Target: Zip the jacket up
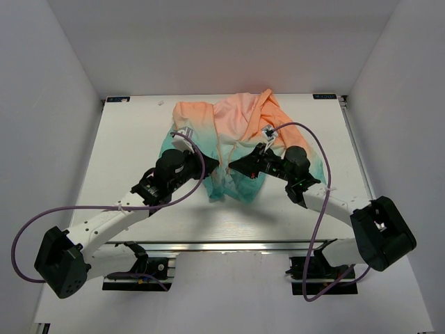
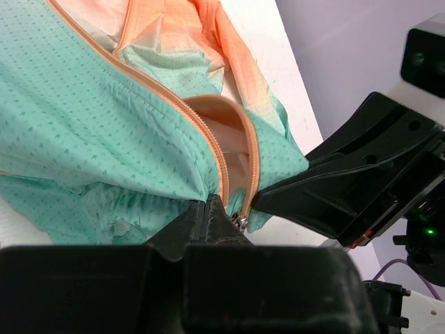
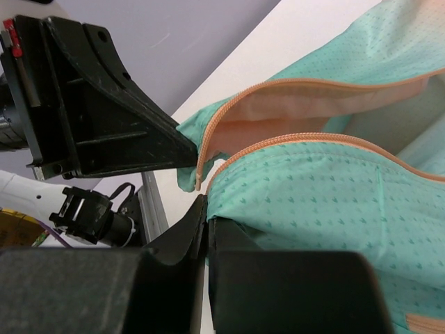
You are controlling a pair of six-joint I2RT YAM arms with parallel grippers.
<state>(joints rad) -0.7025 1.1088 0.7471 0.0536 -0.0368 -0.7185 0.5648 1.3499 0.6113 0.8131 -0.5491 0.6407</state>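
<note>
The jacket (image 1: 229,129) lies bunched at mid-table, peach at the far end and teal at the near hem. Its orange zipper (image 2: 177,104) stands open, the two tapes (image 3: 292,142) spread apart. My left gripper (image 1: 208,168) is shut on the teal hem (image 2: 139,209) at the foot of one tape; a small metal slider (image 2: 240,221) shows beside its fingertips. My right gripper (image 1: 233,165) faces it from the right, shut on the teal hem (image 3: 292,202) of the other panel. The two tips nearly meet. The right gripper's black finger (image 2: 327,198) shows in the left wrist view.
The white table (image 1: 132,132) stretches out on both sides of the jacket, with white walls around it. An aluminium rail (image 3: 151,202) runs along the near edge. Purple cables (image 1: 316,209) loop off both arms.
</note>
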